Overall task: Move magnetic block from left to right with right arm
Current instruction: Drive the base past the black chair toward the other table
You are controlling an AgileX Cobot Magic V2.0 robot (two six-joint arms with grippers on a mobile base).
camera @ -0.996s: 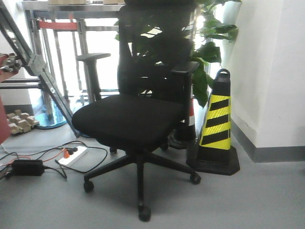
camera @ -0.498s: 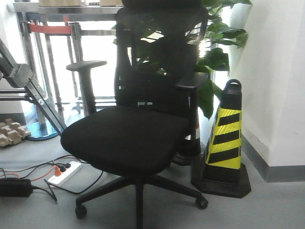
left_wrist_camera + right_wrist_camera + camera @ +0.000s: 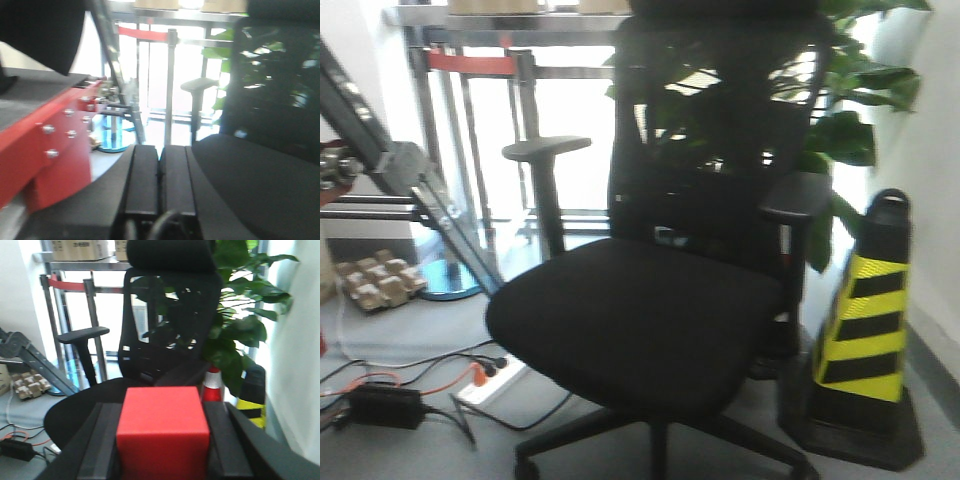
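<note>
- Between the fingers of the right claw [image 3: 163, 415], the magnetic block [image 3: 162, 435] sits clamped.
- Blurred, the left claw [image 3: 160, 165] seems pressed together.
- Facing both: a black office chair [image 3: 650, 320].

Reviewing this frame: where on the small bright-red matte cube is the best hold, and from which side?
The two opposite flat side faces, approached from the wrist-camera side with a finger on each. The small bright-red matte cube sits square between the fingers of the black right gripper; its parallel sides seem to suit this centred pinch.
</note>
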